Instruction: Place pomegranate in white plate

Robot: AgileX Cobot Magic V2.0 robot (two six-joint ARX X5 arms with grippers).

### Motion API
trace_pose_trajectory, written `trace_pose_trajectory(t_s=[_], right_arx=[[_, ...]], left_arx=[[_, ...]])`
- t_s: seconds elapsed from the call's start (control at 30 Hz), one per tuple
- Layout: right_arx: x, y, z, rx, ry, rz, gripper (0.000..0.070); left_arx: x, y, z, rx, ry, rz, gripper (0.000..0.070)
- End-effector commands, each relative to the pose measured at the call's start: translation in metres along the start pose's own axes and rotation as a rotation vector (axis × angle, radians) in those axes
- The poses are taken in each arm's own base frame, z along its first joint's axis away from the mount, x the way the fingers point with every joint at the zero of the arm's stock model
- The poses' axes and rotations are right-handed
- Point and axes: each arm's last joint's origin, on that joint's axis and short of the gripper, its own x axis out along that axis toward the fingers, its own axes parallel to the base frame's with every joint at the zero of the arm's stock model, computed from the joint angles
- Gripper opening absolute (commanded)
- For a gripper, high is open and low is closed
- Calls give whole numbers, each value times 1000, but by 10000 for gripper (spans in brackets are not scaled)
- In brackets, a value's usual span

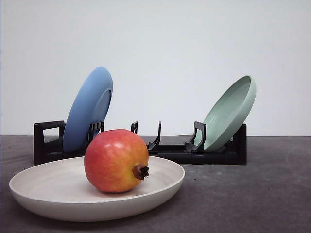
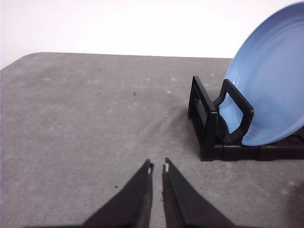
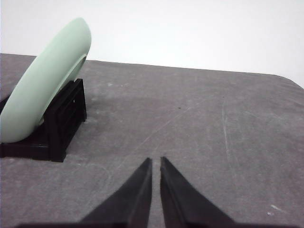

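Red-to-yellow pomegranate (image 1: 115, 160) sits inside the white plate (image 1: 48, 196), resting on the plate's shallow floor, slightly right of its centre in the front view. Fruit lies on its side: dark brown crown stub points right and a bit toward the camera, so its stem-to-crown axis runs roughly horizontal. Skin is smooth with a soft sheen, red on top blending to yellow-orange low near the crown. Plate is matte off-white, wide, round, with a raised rim and faint concentric lines inside.

Behind it stands a black plastic dish rack (image 1: 170, 150) with upright prongs. Blue plate (image 1: 89, 109) leans in the rack's left end, pale green plate (image 1: 231, 111) leans in its right end; both tilted, both matte.

Grey table (image 1: 252, 194) surface is textured, with faint scuffs.

Left gripper (image 2: 157, 167) hovers low over bare table near the rack's blue-plate end, dark tapered fingers nearly together, only a thin slit between the tips, holding nothing. Right gripper (image 3: 156, 160) hovers likewise near the green-plate end, fingers nearly closed, holding nothing.
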Motion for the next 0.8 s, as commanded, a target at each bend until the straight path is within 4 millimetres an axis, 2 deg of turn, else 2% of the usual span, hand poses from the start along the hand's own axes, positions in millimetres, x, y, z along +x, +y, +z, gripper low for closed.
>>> trace_pose_trajectory(t_s=[0.0, 0.77], right_arx=[[0, 0, -1, 11, -3, -1, 29], [0, 0, -1, 11, -3, -1, 29]], left_arx=[[1, 0, -2, -4, -3, 1, 16], [1, 0, -2, -4, -3, 1, 16]])
